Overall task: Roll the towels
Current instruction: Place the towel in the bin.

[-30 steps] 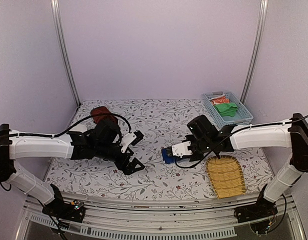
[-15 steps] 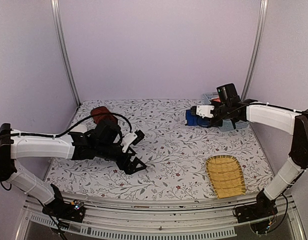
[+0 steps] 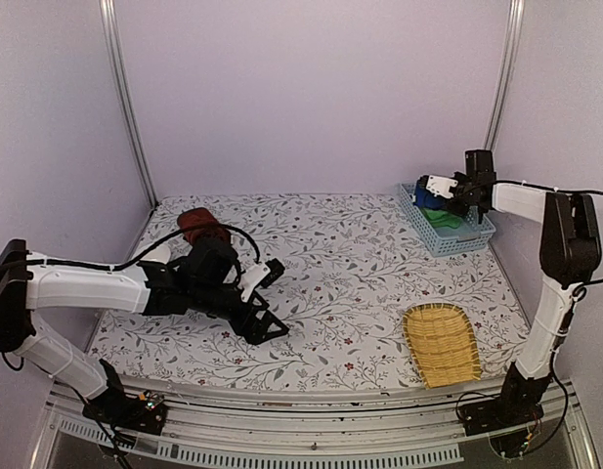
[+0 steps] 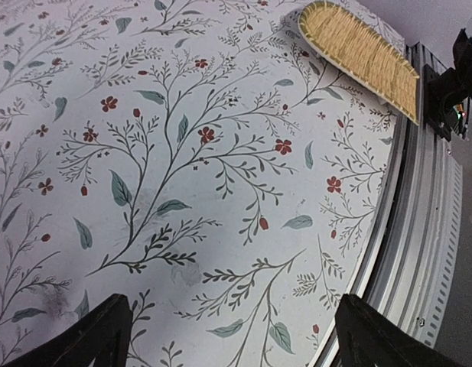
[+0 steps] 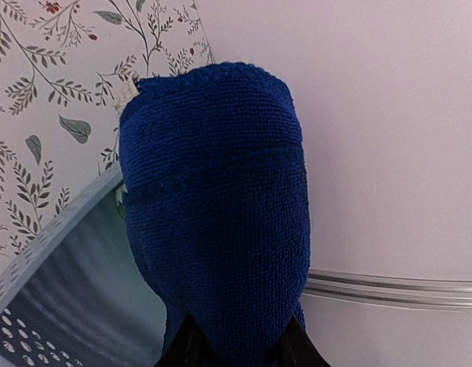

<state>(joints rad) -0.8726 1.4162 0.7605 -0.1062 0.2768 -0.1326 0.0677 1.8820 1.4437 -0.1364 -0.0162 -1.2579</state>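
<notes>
Top view: we find the right gripper (image 3: pixel 433 191) clamping the rolled blue towel (image 3: pixel 422 198) over the basket (image 3: pixel 462 237) at the far-right corner; the left gripper (image 3: pixel 272 298), jaws wide, lies toward the front-left.
Left wrist: its fingers (image 4: pixel 98 336) flank bare patterned cloth (image 4: pixel 182 153).
Right wrist: the towel sits between the jaws, projecting past them.

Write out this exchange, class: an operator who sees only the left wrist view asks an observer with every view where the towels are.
Operator: I see only tablecloth and a wicker tray. Where is a towel?
Observer: The right gripper holds a rolled blue towel over the edge of the blue basket, in the far right corner.
Operator: Any others?
Observer: A green towel lies in that basket.
</notes>
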